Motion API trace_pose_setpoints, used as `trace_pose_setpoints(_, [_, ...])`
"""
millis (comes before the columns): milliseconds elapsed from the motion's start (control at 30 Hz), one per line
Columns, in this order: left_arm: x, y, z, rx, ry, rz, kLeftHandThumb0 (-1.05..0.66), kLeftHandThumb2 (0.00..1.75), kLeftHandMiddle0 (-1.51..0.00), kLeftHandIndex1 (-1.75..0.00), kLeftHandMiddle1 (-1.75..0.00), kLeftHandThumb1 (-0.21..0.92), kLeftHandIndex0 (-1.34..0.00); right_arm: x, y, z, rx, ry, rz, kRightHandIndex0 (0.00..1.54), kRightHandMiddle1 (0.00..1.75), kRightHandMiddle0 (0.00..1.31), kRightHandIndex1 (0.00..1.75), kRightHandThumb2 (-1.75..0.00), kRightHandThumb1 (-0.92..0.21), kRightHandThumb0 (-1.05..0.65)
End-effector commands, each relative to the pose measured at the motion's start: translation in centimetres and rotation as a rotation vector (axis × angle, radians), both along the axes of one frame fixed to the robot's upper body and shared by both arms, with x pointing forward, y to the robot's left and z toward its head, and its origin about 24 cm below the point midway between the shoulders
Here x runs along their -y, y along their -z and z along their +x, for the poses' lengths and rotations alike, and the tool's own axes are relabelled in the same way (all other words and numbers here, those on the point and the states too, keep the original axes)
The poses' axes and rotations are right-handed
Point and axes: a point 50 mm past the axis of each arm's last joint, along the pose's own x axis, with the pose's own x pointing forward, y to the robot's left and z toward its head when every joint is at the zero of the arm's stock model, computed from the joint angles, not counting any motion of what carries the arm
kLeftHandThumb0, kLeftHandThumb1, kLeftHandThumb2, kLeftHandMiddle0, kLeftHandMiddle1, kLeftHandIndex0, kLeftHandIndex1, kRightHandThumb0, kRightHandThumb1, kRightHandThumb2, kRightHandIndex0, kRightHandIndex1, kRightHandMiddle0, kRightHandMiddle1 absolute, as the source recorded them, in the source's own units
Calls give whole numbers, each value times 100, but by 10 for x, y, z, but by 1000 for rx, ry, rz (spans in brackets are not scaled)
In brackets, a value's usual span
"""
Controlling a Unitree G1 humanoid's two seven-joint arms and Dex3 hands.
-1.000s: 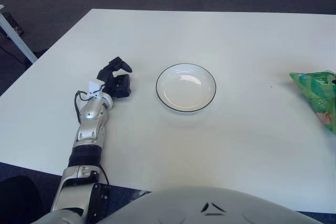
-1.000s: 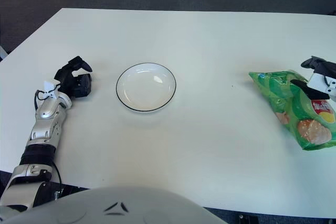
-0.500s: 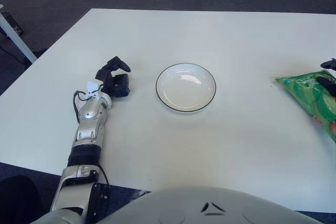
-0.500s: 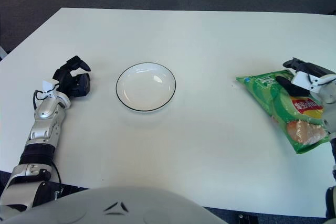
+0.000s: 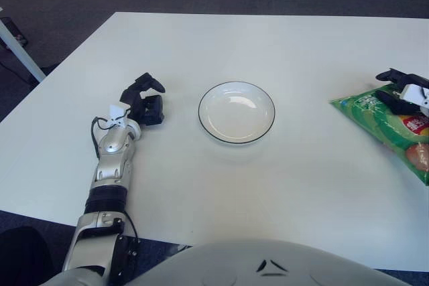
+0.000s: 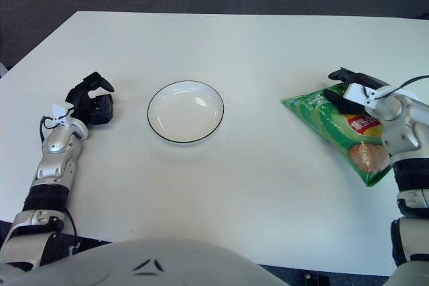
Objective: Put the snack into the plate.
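A green snack bag (image 6: pixel 335 132) with a red label lies on the right side of the white table, to the right of the plate and apart from it. My right hand (image 6: pixel 348 92) is spread around the bag's upper edge, its black fingers (image 6: pixel 338 102) pressed on the foil. The white plate (image 6: pixel 186 111) with a thin dark rim sits near the table's middle, with nothing in it. My left hand (image 6: pixel 92 102) shows to the left of the plate, its dark fingers curled and holding nothing.
The white table (image 6: pixel 234 38) stretches well beyond the plate towards the back. Dark carpet lies past its far edge. A white table leg (image 5: pixel 17 45) stands at the far left. My own grey torso (image 5: pixel 268 262) fills the bottom of the view.
My right hand has moved the snack bag leftwards towards the plate, from the table's right edge. The left hand has barely moved.
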Motion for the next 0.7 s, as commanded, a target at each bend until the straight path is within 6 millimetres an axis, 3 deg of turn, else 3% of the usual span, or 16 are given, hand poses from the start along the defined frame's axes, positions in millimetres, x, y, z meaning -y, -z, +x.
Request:
trace_pose_setpoints(0, [2, 47, -27, -181, -35, -41, -47, 129, -128, -175, -175, 34, -60, -11, 9, 8, -25, -32, -3, 12, 57, 0, 80, -102, -92, -73])
trace_pose_setpoints(200, [4, 47, -28, -183, -38, -44, -47, 128, -128, -175, -175, 34, -59, -30, 5, 17, -22, -106, -21, 13, 60, 0, 96, -102, -92, -72])
trace_pose_setpoints(567, [6, 46, -29, -182, -42, -38, -46, 125, -127, -175, -175, 37, -57, -43, 6, 33, -15, -166, -18, 13, 65, 0, 117, -101, -92, -72])
trace_pose_setpoints(667, [7, 45, -30, -178, -47, -38, -46, 125, -127, -175, -175, 37, -57, -56, 2, 40, 4, -216, -20, 16, 67, 0, 125, -102, -92, -74])
